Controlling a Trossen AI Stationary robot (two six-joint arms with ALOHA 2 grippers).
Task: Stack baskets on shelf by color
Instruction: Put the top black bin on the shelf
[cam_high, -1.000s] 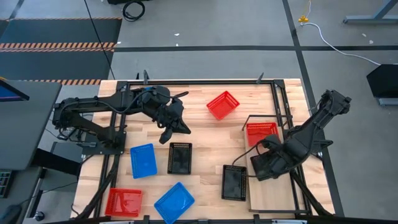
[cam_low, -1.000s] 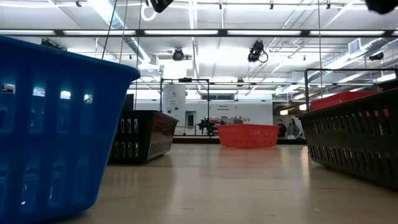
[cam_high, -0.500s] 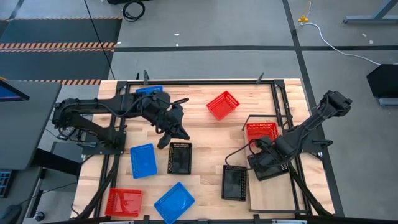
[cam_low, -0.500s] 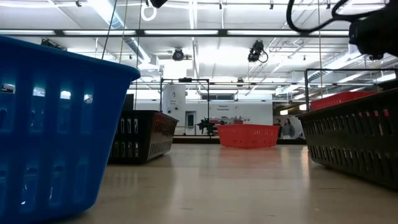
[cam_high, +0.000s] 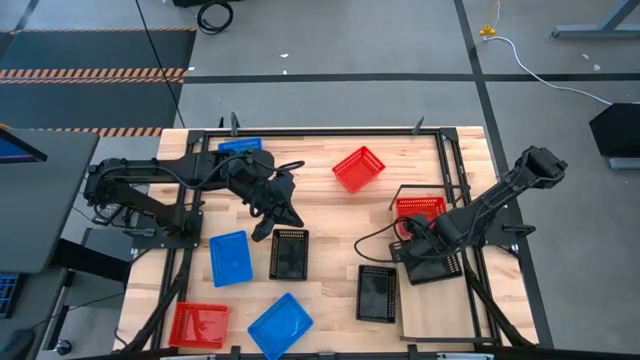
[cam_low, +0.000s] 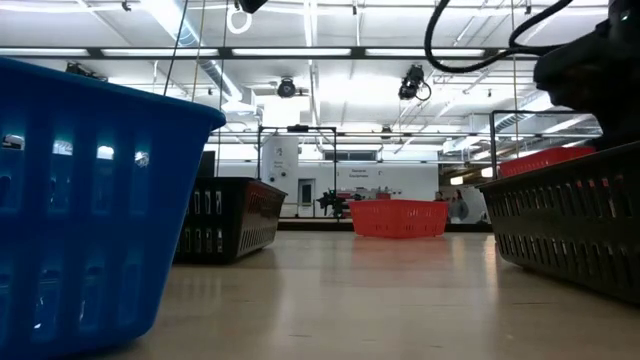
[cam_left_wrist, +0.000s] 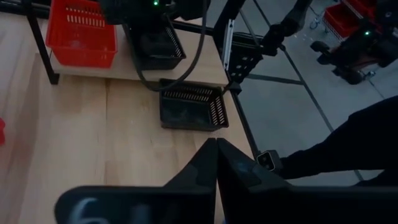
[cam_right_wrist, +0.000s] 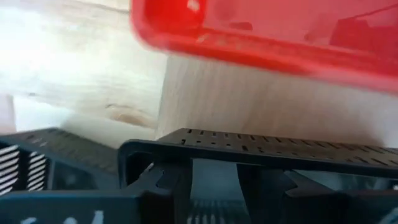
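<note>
The shelf (cam_high: 435, 310) stands at the table's right edge with a red basket (cam_high: 421, 208) on its far end. My right gripper (cam_high: 425, 257) points down just near of that basket, holding a black basket (cam_left_wrist: 155, 46) low over the board (cam_left_wrist: 186, 73). Another black basket (cam_high: 378, 292) rests on the table beside the shelf. On the table also lie a red basket (cam_high: 358, 167), a black one (cam_high: 289, 252), blue ones (cam_high: 231, 257) (cam_high: 280, 325) (cam_high: 240, 146) and a red one (cam_high: 198, 323). My left gripper (cam_high: 292, 213) hangs shut and empty above the table's middle left. My right gripper holds the black basket at its rim (cam_right_wrist: 186, 155) from above, fingers pointing down. The fingers themselves hide the place of contact. The basket sits level under the gripper, close beside the red basket (cam_right_wrist: 280, 31); whether its bottom touches the board I cannot tell.
Thin black wire posts (cam_high: 392, 200) frame the shelf's ends. A black metal frame (cam_high: 330, 130) runs around the tabletop. Bare wood lies between the middle black basket and the shelf.
My right gripper has sunk toward the shelf board and drawn closer to the red basket on it, carrying the black basket along level. It has come down into the low view's upper right corner.
</note>
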